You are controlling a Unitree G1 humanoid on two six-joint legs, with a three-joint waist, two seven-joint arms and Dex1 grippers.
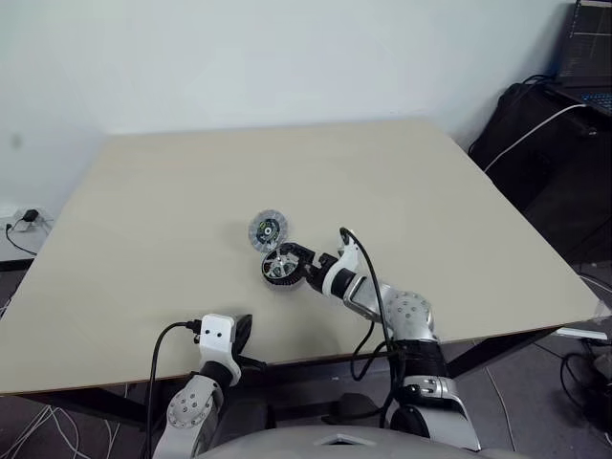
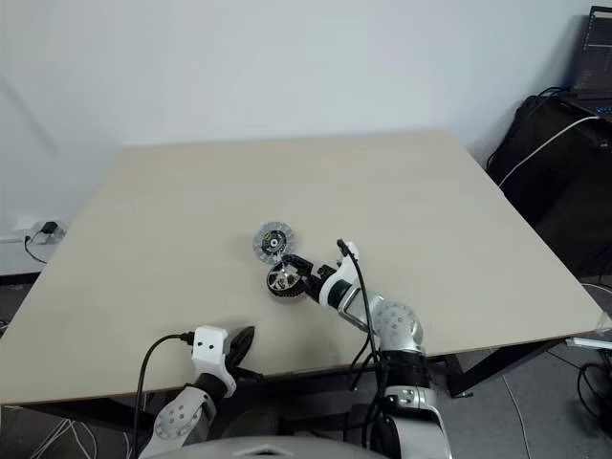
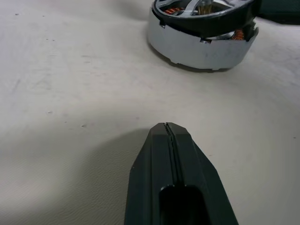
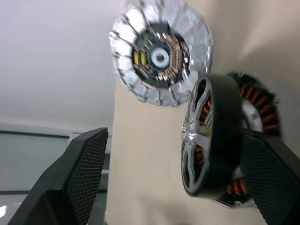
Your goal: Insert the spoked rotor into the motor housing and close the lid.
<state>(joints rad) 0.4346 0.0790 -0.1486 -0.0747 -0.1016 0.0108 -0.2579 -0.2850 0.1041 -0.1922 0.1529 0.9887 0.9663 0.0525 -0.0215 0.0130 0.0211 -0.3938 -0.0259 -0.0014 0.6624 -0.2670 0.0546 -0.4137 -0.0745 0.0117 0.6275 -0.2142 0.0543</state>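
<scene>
The motor housing (image 3: 201,47), with a silver wall and copper windings (image 4: 255,108), lies on the table just before the middle. The spoked rotor (image 4: 211,140), black-rimmed with silver spokes, sits tilted on top of it with copper showing beneath. My right gripper (image 1: 298,268) stands open at the housing's right side. One of its fingers (image 4: 272,173) is close against the rotor and the other finger (image 4: 79,178) is far off. The lid (image 1: 267,229) stands tilted up just behind the housing, its dark centre hub toward me. My left gripper (image 3: 167,126) is shut and empty, low near the table's front edge.
The beige table (image 1: 172,191) reaches wide around the parts. A dark bag with a white cable (image 1: 535,134) stands off the table's right side. Cables and a wall socket (image 1: 24,222) lie at the far left.
</scene>
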